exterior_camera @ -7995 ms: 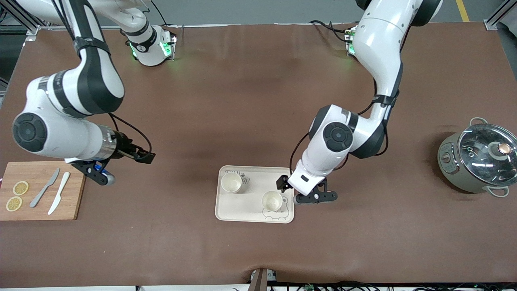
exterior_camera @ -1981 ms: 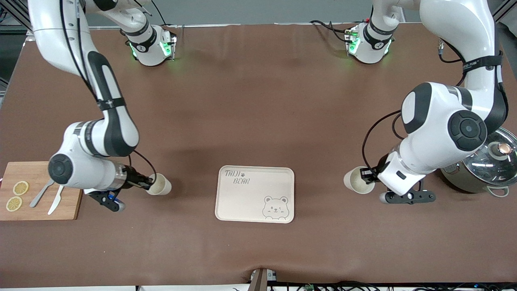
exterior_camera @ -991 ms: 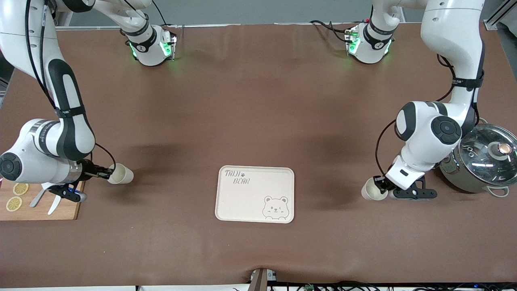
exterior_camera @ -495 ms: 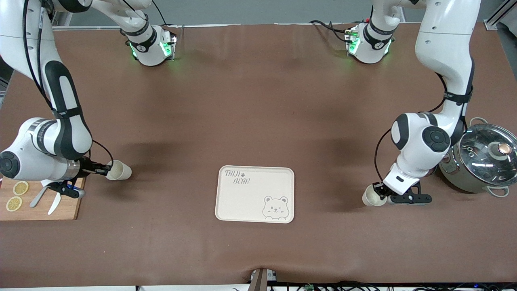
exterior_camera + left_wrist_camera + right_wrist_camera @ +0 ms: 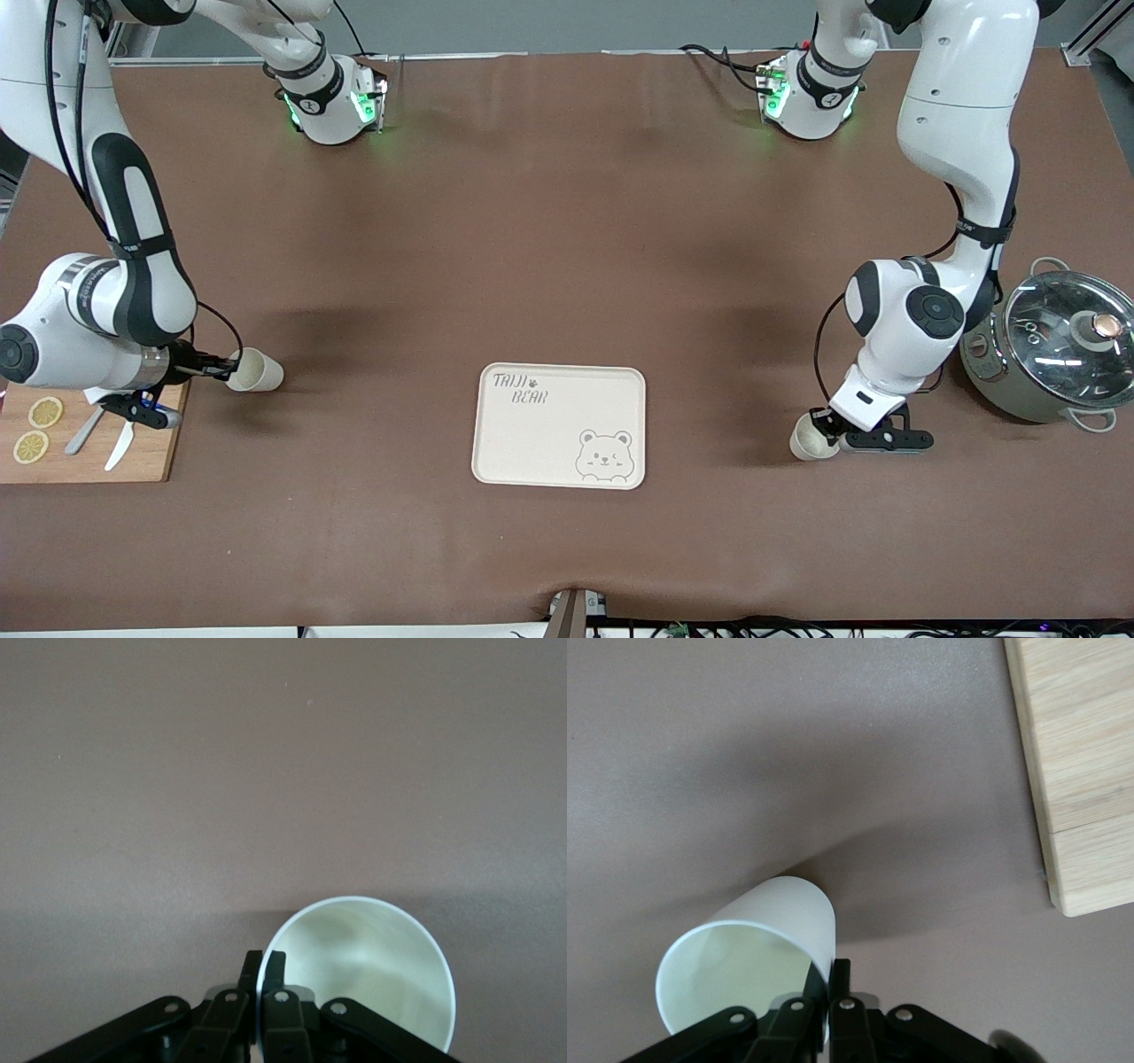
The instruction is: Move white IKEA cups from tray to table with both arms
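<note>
Brown counter [image 5: 567, 221] carries the bare tray [image 5: 523, 443] centrally. Beside the cutting board [image 5: 89, 443], the right claw [image 5: 232, 369] pinches one tilted cup's [image 5: 255, 370] rim; releasing now could tip it. Near the pot [image 5: 1050, 359], the left claw [image 5: 819, 428] pinches another cup [image 5: 808, 440].

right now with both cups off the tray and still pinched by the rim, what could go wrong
1. The right gripper pinches its cup by the rim, and the cup looks tilted; released like that, it may tip over.
2. That cup sits beside the cutting board, so a roll could reach it.
3. The left gripper holds its cup close to the pot; pulling back carelessly might bump it.
</note>
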Robot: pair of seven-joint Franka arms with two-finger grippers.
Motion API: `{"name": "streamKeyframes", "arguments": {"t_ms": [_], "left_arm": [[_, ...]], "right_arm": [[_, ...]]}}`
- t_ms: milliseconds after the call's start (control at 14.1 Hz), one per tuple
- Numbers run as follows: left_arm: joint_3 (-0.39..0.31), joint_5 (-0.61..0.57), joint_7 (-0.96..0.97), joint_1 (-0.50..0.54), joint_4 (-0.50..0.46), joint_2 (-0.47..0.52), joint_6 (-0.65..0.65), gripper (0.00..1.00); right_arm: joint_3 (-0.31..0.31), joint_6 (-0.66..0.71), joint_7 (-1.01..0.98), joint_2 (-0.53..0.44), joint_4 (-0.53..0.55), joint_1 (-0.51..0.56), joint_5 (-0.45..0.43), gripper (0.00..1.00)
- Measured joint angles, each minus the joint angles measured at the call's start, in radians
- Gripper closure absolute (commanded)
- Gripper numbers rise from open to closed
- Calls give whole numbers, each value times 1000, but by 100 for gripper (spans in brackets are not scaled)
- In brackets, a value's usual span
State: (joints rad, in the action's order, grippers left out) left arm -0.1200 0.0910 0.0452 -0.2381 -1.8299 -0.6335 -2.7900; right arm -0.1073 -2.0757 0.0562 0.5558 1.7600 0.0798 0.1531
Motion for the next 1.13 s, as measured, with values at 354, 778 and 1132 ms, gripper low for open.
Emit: {"name": "streamKeyframes", "arguments": {"t_ms": [354,778,1132], "left_arm": [[0,0,0,0,3,-3,-17,0],[-1,0,1,10,93,77,173,0],[-3,0,1,68,303,316,785,0]], "right_arm": [[1,-26,0,-1,8,0,0,0],[2,44,-1,-22,-59,0,0,0],[12,194,-1,-34,-195,-6,0,0]]}}
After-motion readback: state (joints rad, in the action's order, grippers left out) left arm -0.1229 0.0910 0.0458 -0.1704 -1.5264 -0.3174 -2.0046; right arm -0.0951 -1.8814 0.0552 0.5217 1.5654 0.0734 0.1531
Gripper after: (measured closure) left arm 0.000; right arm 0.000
